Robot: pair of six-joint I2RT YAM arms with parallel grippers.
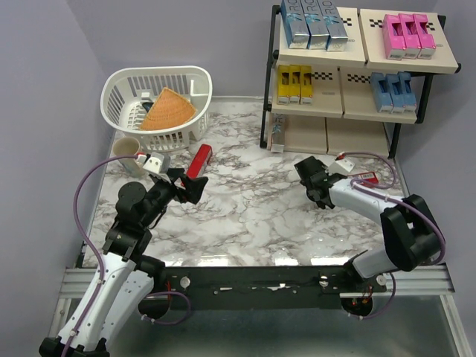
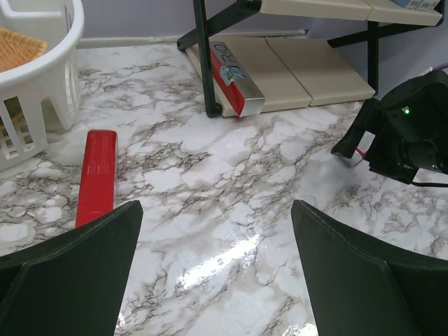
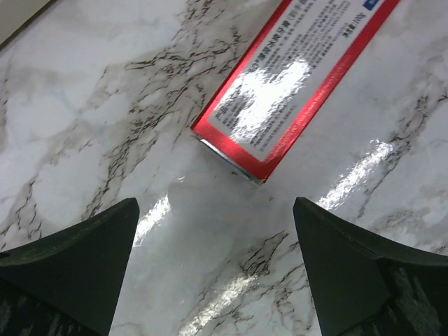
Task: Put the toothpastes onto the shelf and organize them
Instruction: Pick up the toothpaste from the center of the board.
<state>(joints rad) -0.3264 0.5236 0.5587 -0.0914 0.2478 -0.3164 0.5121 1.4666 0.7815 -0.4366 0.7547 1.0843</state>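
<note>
my right claw (image 3: 215, 210) is hovering wide open by 1 red toothpaste (image 3: 294, 77). my left claw (image 2: 217, 210) is gaping wide, empty.

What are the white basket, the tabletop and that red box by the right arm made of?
White basket: moulded plastic, judging by its slotted walls. Tabletop: marble or marble-print laminate, glossy with glare. Red box: likely glossy printed cardboard, with sharp folded edges.

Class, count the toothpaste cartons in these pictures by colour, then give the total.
Silver-blue cartons: 3
Pink cartons: 3
Yellow cartons: 3
Light blue cartons: 3
Red cartons: 3
Total: 15
</note>
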